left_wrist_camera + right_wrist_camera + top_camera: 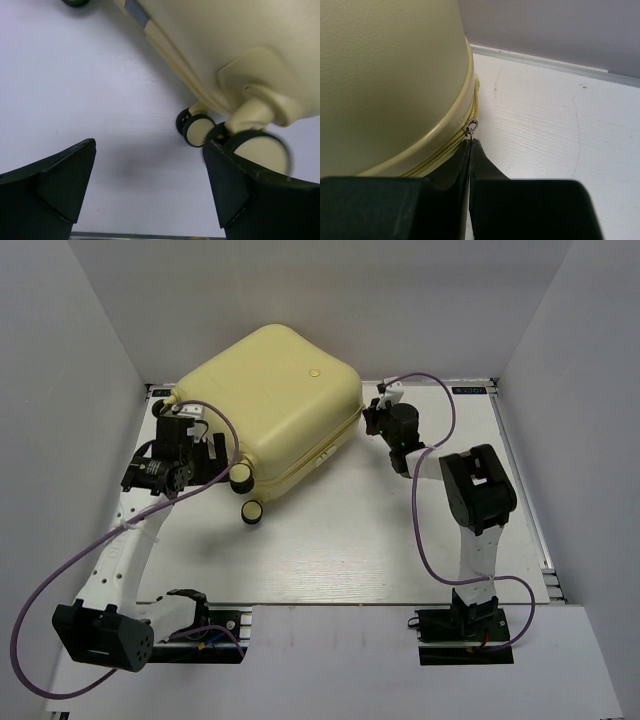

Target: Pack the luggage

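Pale yellow and hard-shelled, your rounded suitcase point(275, 400) lies shut on the white counter point(350, 540), towards the far left, with its cream wheels point(260, 152) pointing near-left. Your left tool point(150, 145) sits by those wheels with its fingers wide apart, one finger point(250, 195) just beside a wheel. Your right tool point(470, 145) is at the case's right edge along the zip seam, fingers pressed together. It seems to be pinching the small metal zip-pull ring point(472, 125) at its tips.
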Robot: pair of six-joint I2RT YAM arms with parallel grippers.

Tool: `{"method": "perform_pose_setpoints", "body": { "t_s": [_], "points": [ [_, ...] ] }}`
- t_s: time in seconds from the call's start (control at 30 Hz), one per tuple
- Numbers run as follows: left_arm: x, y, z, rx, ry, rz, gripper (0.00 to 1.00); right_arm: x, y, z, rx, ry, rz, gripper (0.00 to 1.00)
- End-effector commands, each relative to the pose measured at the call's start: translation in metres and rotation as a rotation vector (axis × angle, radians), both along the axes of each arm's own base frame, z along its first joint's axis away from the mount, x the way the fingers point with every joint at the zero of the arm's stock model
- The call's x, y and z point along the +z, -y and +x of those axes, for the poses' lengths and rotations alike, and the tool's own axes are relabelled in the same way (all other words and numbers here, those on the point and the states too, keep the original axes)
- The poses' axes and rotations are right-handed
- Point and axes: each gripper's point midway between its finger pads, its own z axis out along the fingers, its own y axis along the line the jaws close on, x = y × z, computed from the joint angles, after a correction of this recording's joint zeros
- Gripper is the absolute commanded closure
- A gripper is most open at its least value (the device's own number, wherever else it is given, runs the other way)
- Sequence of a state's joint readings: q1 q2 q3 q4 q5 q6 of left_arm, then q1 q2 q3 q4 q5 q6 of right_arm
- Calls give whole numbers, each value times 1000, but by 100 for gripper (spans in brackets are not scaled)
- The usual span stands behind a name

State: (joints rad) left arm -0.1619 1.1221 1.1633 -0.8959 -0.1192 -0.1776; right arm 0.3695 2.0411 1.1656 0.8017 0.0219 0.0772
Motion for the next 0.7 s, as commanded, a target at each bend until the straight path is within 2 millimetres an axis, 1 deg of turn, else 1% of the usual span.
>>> {"method": "perform_pose_setpoints", "body": {
  "t_s": [0.0, 0.03, 0.07, 0.13, 0.17, 0.2, 0.27, 0.3, 0.33, 0.37, 0.4, 0.43, 0.47, 0.5, 0.53, 0.57, 0.6, 0.63, 0.67],
  "points": [
    [53, 10, 19, -46, 172, -24, 0, 7, 14, -7, -11, -5, -38, 100],
    [58, 11, 21, -54, 189, -30, 0, 8, 14, -7, -9, -2, -45, 100],
    [61, 24, 21, -119, 193, -80, 0, 8, 13, -8, -1, -5, -46, 100],
    [64, 39, 23, -193, 196, -117, 0, 8, 14, -9, -6, -5, -53, 100],
    [70, 56, 23, -267, 196, -183, 0, 9, 14, -10, -5, -4, -52, 100],
    [70, 64, 23, -297, 193, -207, 0, 8, 15, -9, -13, -5, -57, 100],
    [60, 83, 26, -397, 163, -235, 0, 7, 15, -10, -14, -11, -53, 100],
    [55, 85, 26, -402, 141, -223, 0, 7, 15, -10, -15, -9, -53, 100],
    [47, 92, 24, -440, 115, -197, 0, 8, 15, -10, -14, -9, -52, 100],
    [29, 83, 29, -397, 61, -140, 0, 9, 16, -9, -17, -9, -49, 100],
    [21, 84, 28, -397, 36, -116, 0, 11, 15, -9, -16, -5, -46, 100],
    [8, 81, 29, -407, 6, -62, 0, 14, 16, -7, -20, -2, -42, 100],
    [-2, 81, 29, -404, -23, -43, 0, 13, 16, -7, -18, -7, -38, 100],
    [-10, 71, 33, -391, -31, 18, 0, 12, 16, -7, -18, -12, -37, 100],
    [-18, 69, 33, -397, -54, 36, 0, 14, 14, -7, -13, -11, -36, 100],
    [-23, 68, 35, -400, -64, 49, 0, 14, 15, -6, -13, -14, -38, 100],
    [-28, 63, 37, -386, -83, 76, 0, 14, 14, -7, -12, -16, -37, 100],
    [-31, 63, 41, -389, -91, 86, 0, 16, 15, -7, -12, -13, -36, 100],
    [-34, 64, 44, -400, -101, 94, 0, 14, 14, -8, -7, -16, -40, 100]
  ]
}}
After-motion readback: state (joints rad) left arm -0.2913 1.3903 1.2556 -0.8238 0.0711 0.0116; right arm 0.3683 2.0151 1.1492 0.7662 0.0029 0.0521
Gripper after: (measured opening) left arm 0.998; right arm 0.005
